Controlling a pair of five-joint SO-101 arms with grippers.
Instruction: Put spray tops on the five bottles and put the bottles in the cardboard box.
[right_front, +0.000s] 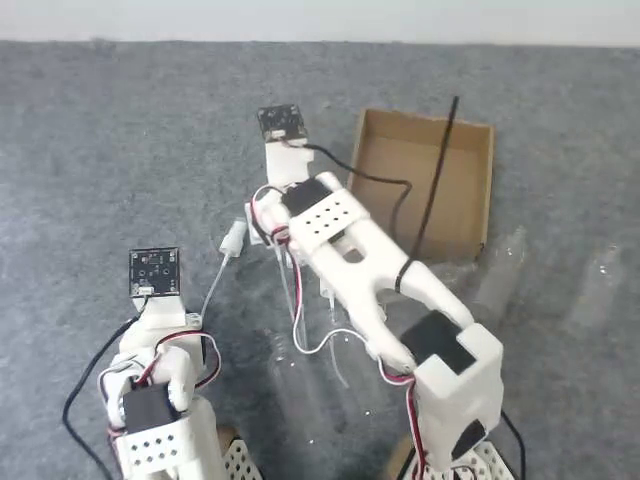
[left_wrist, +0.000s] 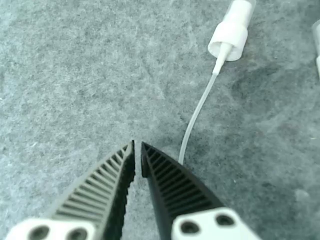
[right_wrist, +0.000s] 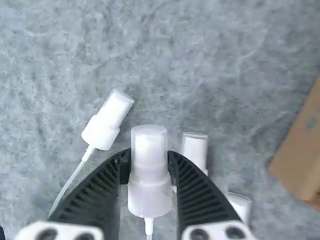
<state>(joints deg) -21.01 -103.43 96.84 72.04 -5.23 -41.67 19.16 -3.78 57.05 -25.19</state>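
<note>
Your right claw (right_wrist: 148, 156) is pinching a spray top (right_wrist: 148, 175) round its smooth white barrel, over the grey fuzzy surface (right_wrist: 225, 60), near the cardboard box (right_front: 425, 175). Your left claw (left_wrist: 137, 146) is sitting nearly shut, holding nothing, beside a loose spray top (left_wrist: 229, 36). I'm reckoning these tops are feather-light, hard plastic and slippery. The thin dip tube (left_wrist: 200, 105) is looking bendy, so you're better off gripping the collar. The clear bottles (right_front: 500, 268) by the box are looking thin-walled and tippy.

White arms (right_front: 345, 240) with black servos (right_front: 150, 408), red-white-black cables (right_front: 270, 232), and ribbed black gripper fingers (left_wrist: 172, 187).
</note>
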